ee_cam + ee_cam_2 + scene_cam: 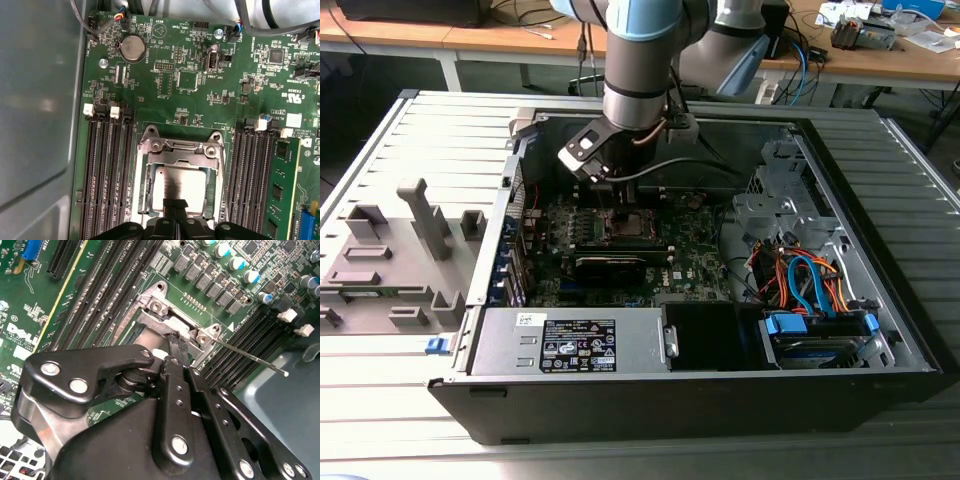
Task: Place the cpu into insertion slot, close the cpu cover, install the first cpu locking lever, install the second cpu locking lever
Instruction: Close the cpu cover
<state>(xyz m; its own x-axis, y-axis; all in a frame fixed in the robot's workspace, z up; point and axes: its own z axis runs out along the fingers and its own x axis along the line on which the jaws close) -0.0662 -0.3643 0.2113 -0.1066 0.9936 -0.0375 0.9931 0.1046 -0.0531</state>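
Looking across the grey slatted metal table (380,130), you have the open black computer case (700,395) lying on its side. Grey moulded fixtures (425,215) stand on the exterior view's left, and wooden desks (500,40) run along the back of the room. Your black gripper (175,204) reaches down onto the green motherboard (190,60). Its 2 fingertips are pressed together with nothing between them, at the edge of the small square silver-rimmed socket (625,224). The flat silver-topped cpu (180,187) sits in that socket, framed by the thin silver cover plate (180,157) lying over it. 1 thin wire locking lever (250,357) juts out free beside the socket.
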